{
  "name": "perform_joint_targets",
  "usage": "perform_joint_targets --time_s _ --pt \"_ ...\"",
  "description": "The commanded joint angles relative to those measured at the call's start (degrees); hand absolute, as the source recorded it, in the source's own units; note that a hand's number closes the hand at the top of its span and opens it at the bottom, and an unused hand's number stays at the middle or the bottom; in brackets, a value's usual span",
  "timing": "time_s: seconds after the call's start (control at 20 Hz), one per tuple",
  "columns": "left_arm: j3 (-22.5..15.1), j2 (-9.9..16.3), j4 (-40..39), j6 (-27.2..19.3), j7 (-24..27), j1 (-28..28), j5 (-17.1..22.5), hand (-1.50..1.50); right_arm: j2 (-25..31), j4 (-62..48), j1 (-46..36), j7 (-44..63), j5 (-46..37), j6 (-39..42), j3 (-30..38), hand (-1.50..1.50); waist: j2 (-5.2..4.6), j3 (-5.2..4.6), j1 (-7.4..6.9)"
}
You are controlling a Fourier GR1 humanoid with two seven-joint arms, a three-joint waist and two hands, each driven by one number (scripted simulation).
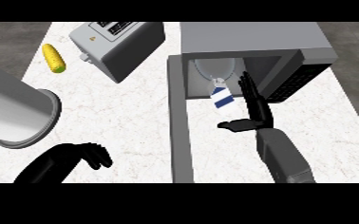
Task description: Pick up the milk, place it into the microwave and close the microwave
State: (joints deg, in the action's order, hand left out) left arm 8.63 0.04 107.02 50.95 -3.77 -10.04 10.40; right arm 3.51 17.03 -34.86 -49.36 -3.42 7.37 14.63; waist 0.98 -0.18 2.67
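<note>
At microwave (pixel 252 40) mouth, white blue-striped milk (pixel 221 96) carton, tilted, beside right hand (pixel 256 107)

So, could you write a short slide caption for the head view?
Right hand, fingers straight, beside the milk carton at the open microwave; door swung wide.

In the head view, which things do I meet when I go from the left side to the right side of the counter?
Grey pot → corn cob → left hand → toaster → open microwave door → milk carton → right hand. The microwave spans the right part, so it has no single place in the order.
</note>
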Motion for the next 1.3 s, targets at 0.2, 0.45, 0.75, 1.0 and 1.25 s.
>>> perform_joint_targets --time_s 0.2,0.45,0.75,1.0,1.25 --pt "-5.96 -0.04 -6.78 -5.59 4.14 5.45 -11.56 1.50 2.43 11.06 17.18 -3.17 -0.35 2.48 -2.98 -1.50 0.04 -0.13 1.38" --pt "-8.68 -0.04 -8.76 -5.42 8.62 7.95 -18.22 1.50 5.77 22.02 26.99 -1.94 3.37 6.66 -1.74 -1.50 -0.09 -0.16 1.10" --pt "-18.44 -0.04 -17.68 -13.25 14.99 11.15 -23.89 1.50 9.17 37.93 40.61 0.21 6.97 13.05 -2.70 -1.50 -0.50 -0.16 0.90" --pt "-27.11 -0.04 -23.39 -22.62 19.03 12.60 -23.29 1.50 9.32 54.12 51.45 3.83 11.80 16.69 -4.00 -1.50 -0.72 -0.10 0.26" --pt "-38.50 -0.04 -29.02 -30.24 17.70 16.04 -23.42 1.50 11.52 66.70 57.47 7.35 17.32 21.99 -5.50 -1.50 -0.88 -0.07 0.68"
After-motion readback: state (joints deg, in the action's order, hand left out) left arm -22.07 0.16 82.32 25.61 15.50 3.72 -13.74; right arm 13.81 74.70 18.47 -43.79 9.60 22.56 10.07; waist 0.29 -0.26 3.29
